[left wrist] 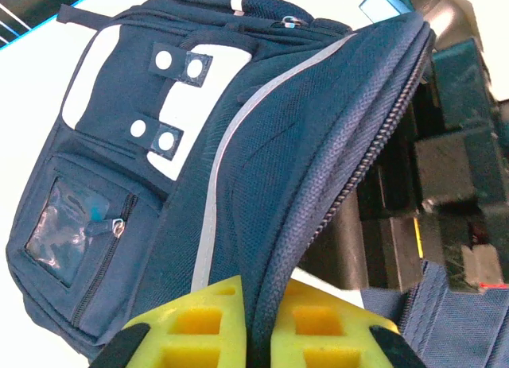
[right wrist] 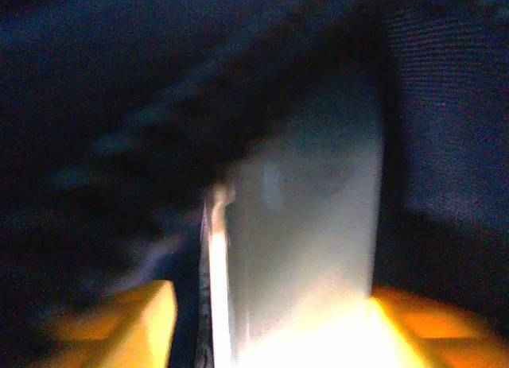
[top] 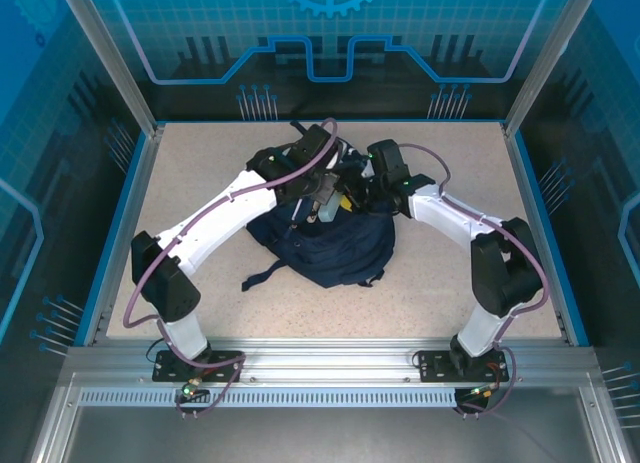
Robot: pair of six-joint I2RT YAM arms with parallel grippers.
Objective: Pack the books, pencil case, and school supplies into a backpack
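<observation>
Backpack (top: pixel 330 245): lay mid-table (top: pixel 200 183), between both arms
Left pincer (left wrist: pixel 256 324): clamped shut on the backpack's zipper edge
Right pincer (right wrist: pixel 270 320): inside the backpack, jaws apart, a blurred pale flat thing (right wrist: pixel 302 225) between them
Patch (left wrist: pixel 187 106): white, dotted

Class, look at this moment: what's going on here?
Two robot arms work on a backpack lying on the table. The left gripper pinches the flap's zipper edge, holding it up. The right gripper is inside the backpack, fingers apart around a pale flat item, too blurred to identify.
</observation>
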